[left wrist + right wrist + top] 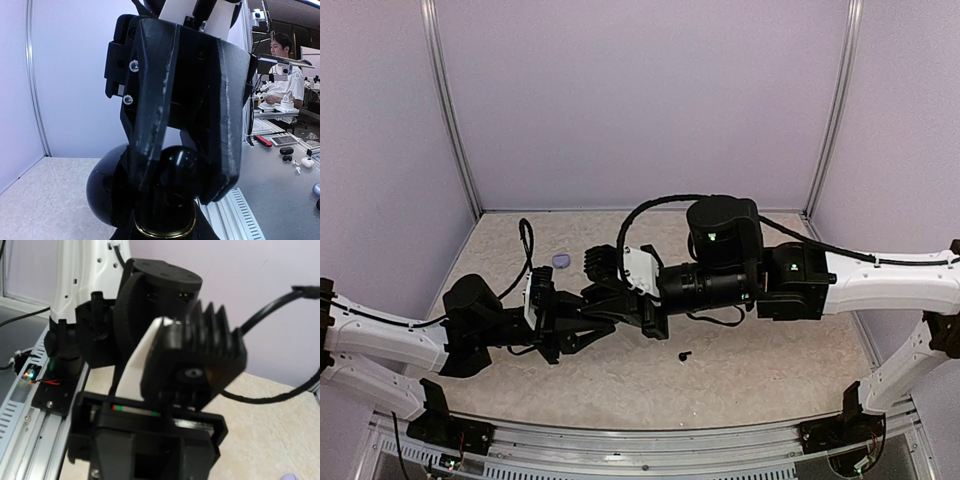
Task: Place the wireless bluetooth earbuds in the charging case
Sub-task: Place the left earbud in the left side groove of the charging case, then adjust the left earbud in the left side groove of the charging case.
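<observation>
Where it lies on the table (770,375), one earbud (684,355) looks tiny, black.

Soft, even light is falling from above the table (770,370), leaving only faint shadows on its surface, while the black earbud (684,355) lying on it is showing as a tiny smudge and the finned black housing (200,355) is blurring close to the right wrist lens.
</observation>
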Controlling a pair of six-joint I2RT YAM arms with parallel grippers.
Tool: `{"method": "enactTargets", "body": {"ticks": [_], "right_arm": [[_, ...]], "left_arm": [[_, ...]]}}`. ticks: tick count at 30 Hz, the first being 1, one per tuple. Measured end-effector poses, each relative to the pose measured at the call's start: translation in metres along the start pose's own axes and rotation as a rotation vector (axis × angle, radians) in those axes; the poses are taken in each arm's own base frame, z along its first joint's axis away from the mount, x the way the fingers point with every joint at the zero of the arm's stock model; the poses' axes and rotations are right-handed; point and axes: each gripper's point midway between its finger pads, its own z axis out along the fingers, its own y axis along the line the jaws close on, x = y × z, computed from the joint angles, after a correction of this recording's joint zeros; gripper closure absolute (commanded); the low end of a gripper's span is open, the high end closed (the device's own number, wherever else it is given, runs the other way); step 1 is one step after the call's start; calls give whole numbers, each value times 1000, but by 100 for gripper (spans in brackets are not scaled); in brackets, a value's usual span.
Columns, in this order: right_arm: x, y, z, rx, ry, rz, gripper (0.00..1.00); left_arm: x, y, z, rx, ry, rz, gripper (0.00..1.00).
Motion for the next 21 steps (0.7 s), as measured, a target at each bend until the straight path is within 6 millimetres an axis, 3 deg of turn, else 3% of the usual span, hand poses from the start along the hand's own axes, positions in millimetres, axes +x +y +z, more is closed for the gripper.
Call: {"method": "enactTargets", "body": {"ticks": [21], "right_arm": [[10, -4, 0, 23, 25, 6, 58]], "left_arm": [[4, 3, 0, -22, 19, -9, 100]]}}
